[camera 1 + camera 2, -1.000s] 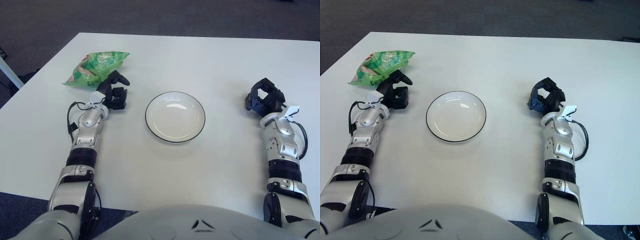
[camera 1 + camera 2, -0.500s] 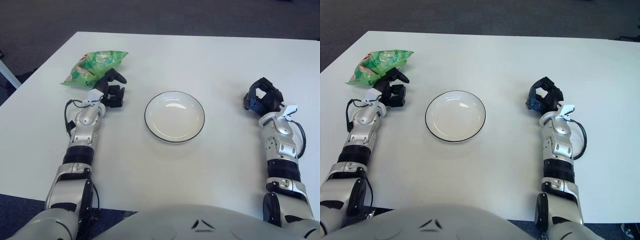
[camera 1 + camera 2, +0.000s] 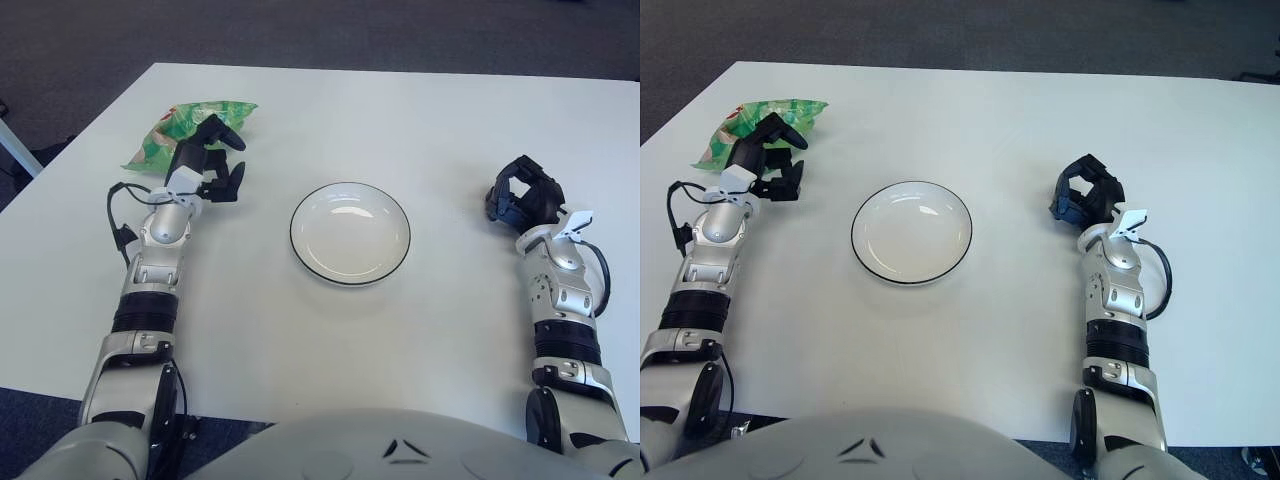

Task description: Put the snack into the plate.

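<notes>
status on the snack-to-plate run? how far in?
Early stage. Done: nothing delivered; the plate holds nothing and the green snack bag lies at the table's far left corner. In hand: the left hand is at the bag's near edge with fingers spread, no grasp visible. Left: grasp, lift, carry right to the plate, release. The right hand shows to the right of the plate.

Left hand — nearer snack now

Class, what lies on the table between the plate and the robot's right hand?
Nothing: in both eye views, bare white table separates the plate from the right hand.
</notes>
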{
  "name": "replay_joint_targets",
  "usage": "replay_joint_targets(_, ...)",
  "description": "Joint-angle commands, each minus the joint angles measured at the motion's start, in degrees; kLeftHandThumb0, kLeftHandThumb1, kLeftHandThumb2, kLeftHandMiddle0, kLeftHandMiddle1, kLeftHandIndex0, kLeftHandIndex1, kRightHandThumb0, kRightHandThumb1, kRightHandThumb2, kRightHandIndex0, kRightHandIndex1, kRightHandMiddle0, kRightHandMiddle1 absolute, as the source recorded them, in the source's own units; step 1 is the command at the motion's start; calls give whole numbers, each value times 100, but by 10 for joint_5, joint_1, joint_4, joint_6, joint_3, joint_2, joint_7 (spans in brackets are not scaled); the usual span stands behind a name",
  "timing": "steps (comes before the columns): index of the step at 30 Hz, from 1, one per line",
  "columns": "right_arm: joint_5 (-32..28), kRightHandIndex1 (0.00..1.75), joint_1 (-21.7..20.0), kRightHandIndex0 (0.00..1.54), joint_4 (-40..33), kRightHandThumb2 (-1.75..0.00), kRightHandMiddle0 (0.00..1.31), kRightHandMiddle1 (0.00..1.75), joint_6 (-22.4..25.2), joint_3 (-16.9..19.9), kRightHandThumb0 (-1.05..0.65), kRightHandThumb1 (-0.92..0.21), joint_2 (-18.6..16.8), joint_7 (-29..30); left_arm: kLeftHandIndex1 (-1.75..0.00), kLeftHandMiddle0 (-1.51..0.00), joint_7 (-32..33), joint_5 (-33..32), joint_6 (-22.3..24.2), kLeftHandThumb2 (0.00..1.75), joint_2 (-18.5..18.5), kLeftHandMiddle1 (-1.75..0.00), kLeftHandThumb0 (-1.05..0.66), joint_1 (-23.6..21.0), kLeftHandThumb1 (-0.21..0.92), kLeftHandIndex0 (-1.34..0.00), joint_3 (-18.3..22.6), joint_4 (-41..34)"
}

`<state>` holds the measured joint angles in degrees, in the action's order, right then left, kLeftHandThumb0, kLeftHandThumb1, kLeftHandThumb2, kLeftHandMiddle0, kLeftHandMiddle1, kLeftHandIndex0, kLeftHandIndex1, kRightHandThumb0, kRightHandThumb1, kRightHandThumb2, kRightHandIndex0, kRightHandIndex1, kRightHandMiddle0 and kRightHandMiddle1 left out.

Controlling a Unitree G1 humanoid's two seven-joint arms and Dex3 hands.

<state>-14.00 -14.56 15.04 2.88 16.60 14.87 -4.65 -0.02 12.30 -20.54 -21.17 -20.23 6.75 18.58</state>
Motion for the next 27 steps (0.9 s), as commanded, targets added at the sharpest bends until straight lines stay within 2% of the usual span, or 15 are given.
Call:
replay_joint_targets(1, 3, 175, 27, 131, 23, -128, 59, 175, 29, -7, -47, -35, -15, 1, -175, -114, 41, 40, -7, 114, -14, -175, -44, -2, 45, -50, -1, -23)
replay_joint_targets(5, 5, 175, 27, 131, 22, -128, 59, 175, 29, -8, -47, -35, -15, 2, -175, -114, 67, 68, -7, 115, -17, -175, -44, -4, 45, -51, -3, -33)
replay_joint_targets(10, 3, 175, 25, 131, 23, -128, 59, 175, 29, -7, -47, -35, -15, 0, -175, -118, 131, 150, -32, 119, -50, -175, -45, -29, 41, -54, -15, -28)
replay_joint_targets(14, 3, 175, 25, 131, 24, -128, 59, 175, 28, -7, -47, -35, -14, -1, -175, -122, 171, 186, -43, 123, -59, -175, -46, -40, 38, -56, -23, -17)
replay_joint_targets(27, 3, 175, 22, 130, 30, -128, 59, 175, 27, -8, -47, -35, -15, -1, -175, -123, 202, 194, -53, 124, -71, -175, -46, -48, 37, -57, -37, 4)
